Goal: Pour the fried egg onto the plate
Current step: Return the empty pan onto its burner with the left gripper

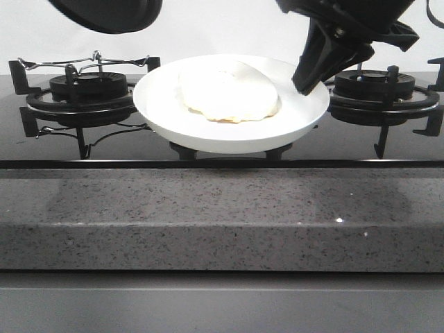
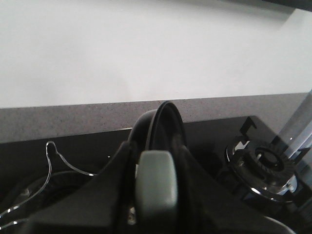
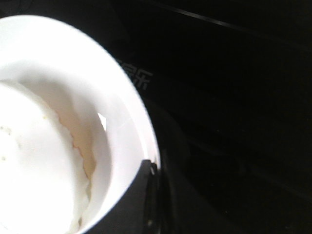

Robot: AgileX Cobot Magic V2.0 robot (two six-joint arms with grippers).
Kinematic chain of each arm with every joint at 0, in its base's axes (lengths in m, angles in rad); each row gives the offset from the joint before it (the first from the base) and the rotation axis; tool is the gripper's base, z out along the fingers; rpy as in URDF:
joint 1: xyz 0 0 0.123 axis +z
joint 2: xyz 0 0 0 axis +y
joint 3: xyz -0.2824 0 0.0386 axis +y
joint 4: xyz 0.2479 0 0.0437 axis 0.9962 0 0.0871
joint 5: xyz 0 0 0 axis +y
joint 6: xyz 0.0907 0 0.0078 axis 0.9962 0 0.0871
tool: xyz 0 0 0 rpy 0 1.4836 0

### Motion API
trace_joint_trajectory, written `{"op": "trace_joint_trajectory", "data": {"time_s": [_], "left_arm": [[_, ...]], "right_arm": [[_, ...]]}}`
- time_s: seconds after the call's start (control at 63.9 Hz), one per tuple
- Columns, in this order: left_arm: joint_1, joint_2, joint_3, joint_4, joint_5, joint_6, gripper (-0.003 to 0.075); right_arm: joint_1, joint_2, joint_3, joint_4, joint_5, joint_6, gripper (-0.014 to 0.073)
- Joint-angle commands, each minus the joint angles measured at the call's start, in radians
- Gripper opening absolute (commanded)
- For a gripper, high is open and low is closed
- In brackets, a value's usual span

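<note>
The white plate (image 1: 159, 104) sits over the middle of the black hob, with the pale fried egg (image 1: 229, 94) lying on it. My right gripper (image 1: 310, 78) is shut on the plate's right rim. In the right wrist view one dark finger (image 3: 134, 204) lies over the plate's rim (image 3: 139, 126), next to the egg (image 3: 34, 161). The black frying pan (image 1: 107, 14) hangs high at the back left, empty side hidden. In the left wrist view my left gripper (image 2: 155, 200) is shut on the pan's grey handle (image 2: 155, 178), and the pan (image 2: 163, 122) stands edge-on.
A gas burner with a wire pan support (image 1: 80, 90) is left of the plate and another burner (image 1: 381, 94) is right of it. A grey stone counter edge (image 1: 222, 215) runs along the front. A white wall stands behind the hob.
</note>
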Motion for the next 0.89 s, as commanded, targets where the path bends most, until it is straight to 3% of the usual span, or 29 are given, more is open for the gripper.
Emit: {"op": "trace_joint_trajectory", "data": {"time_s": [0.0, 0.203, 0.376, 0.877], "left_arm": [[0.082, 0.014, -0.038, -0.197, 0.084, -0.019, -0.002], [0.214, 0.143, -0.038, -0.408, 0.221, -0.063, -0.002], [0.232, 0.258, -0.038, -0.521, 0.267, -0.097, -0.002], [0.233, 0.404, -0.038, -0.527, 0.243, -0.122, -0.002]], "right_arm": [[0.0, -0.035, -0.023, 0.012, -0.037, -0.01, -0.0069], [0.0, -0.035, -0.023, 0.012, -0.037, -0.01, -0.0069], [0.0, -0.035, -0.023, 0.012, -0.037, -0.01, -0.0069], [0.0, -0.035, -0.023, 0.012, -0.037, -0.01, -0.0069]]}}
